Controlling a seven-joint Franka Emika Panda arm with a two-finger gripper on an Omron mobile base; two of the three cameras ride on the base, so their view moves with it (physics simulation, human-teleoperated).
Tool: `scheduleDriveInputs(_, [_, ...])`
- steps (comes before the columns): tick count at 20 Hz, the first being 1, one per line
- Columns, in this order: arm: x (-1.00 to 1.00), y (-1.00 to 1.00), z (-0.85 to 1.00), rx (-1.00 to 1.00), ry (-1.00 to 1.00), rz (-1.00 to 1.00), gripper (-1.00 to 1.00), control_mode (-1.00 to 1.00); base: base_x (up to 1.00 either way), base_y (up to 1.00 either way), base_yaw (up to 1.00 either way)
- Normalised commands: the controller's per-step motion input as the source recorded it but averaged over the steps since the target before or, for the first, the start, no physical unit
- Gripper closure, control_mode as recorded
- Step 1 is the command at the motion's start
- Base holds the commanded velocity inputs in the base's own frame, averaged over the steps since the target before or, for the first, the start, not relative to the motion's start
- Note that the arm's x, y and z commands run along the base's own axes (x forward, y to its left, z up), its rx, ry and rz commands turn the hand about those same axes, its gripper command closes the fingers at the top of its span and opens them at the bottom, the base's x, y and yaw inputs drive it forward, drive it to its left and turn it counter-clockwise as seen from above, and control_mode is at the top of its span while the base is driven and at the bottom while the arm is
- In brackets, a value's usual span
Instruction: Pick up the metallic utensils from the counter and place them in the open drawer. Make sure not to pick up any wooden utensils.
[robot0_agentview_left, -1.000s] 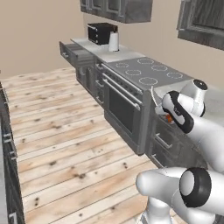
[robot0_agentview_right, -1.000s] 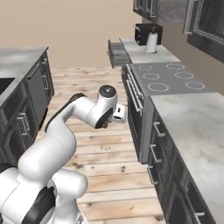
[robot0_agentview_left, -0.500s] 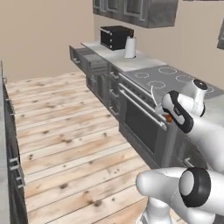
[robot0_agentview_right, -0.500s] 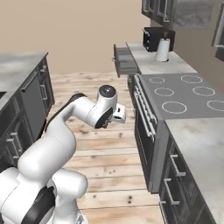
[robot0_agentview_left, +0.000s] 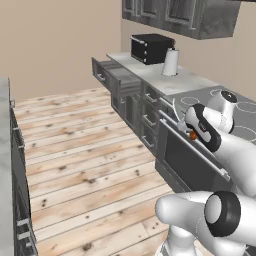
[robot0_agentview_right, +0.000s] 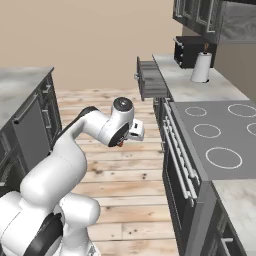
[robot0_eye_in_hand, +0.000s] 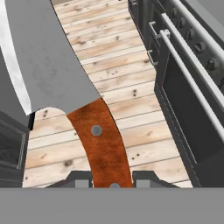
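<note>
Floor: pale wooden planks (robot0_agentview_left: 85, 165) run across the left of the left base view, between the dark cabinets on either side.
Drawer: the open drawer (robot0_agentview_left: 116, 79) juts out from the far cabinet row, its dark panelled front with a small silver handle facing the room; in the right base view it (robot0_agentview_right: 150, 80) stands open just left of the far counter.
Counter: the pale grey top (robot0_agentview_right: 192, 82) past the drawer carries a black box-like appliance (robot0_agentview_left: 150, 48) and a white paper roll (robot0_agentview_left: 170, 62) standing upright beside it.
Stove: a dark grey cooktop (robot0_agentview_right: 220, 135) with ring marks sits right of the arm, with the oven door and its bar handles (robot0_eye_in_hand: 192, 57) below.
Tool: the tool (robot0_eye_in_hand: 112, 179) is clenched on the knife's orange-red handle, one dark finger (robot0_eye_in_hand: 78, 178) on each side of it.
Knife: the knife (robot0_eye_in_hand: 52, 65) rises from the fingers in the hand view, wide silver blade up over the floor planks, held in the air in front of the oven and well apart from the drawer.
Side glimpse: in the left base view a small orange spot at the tool (robot0_agentview_left: 192, 134) is probably the handle; it is too small to be sure.
</note>
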Motion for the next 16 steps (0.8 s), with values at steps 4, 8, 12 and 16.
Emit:
scheduleDriveInputs(4, [0.0,0.0,0.0,0.0,0.0,0.0,1.0,1.0,1.0,0.01,0.1])
scheduleDriveInputs(8, [0.0,0.0,0.0,0.0,0.0,0.0,1.0,1.0,1.0,-0.01,0.14])
scheduleDriveInputs(12, [0.0,0.0,0.0,0.0,0.0,0.0,1.0,1.0,1.0,-0.41,0.18])
scheduleDriveInputs(16, [0.0,0.0,0.0,0.0,0.0,0.0,1.0,1.0,1.0,-0.5,0.3])
